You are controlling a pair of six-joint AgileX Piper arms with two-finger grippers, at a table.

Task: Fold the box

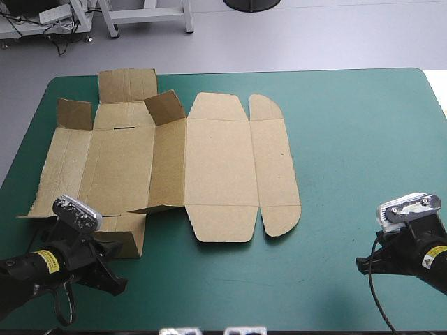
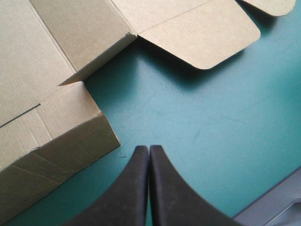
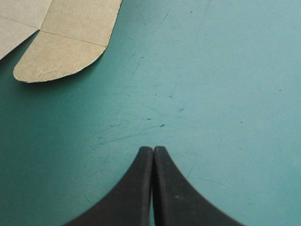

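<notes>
The brown box (image 1: pixel 209 167) lies as a cut sheet on the left and middle of the table, mostly flat. Its left part has small flaps standing up at the far corners and a low raised wall (image 1: pixel 126 237) at the near left. My left gripper (image 1: pixel 115 283) sits shut at the near left corner, just beside that raised wall (image 2: pixel 56 160), with its tip (image 2: pixel 149 148) over bare cover. My right gripper (image 1: pixel 362 265) is shut at the near right, well away from the box. Ahead of its tip (image 3: pixel 153 149), a rounded box flap (image 3: pixel 61 52) shows far off.
The teal-green cover (image 1: pixel 349 153) stretches bare between the box's rounded right flaps and the right arm. The table's near edge (image 2: pixel 277 205) runs close beside my left gripper. Nothing else rests on the table.
</notes>
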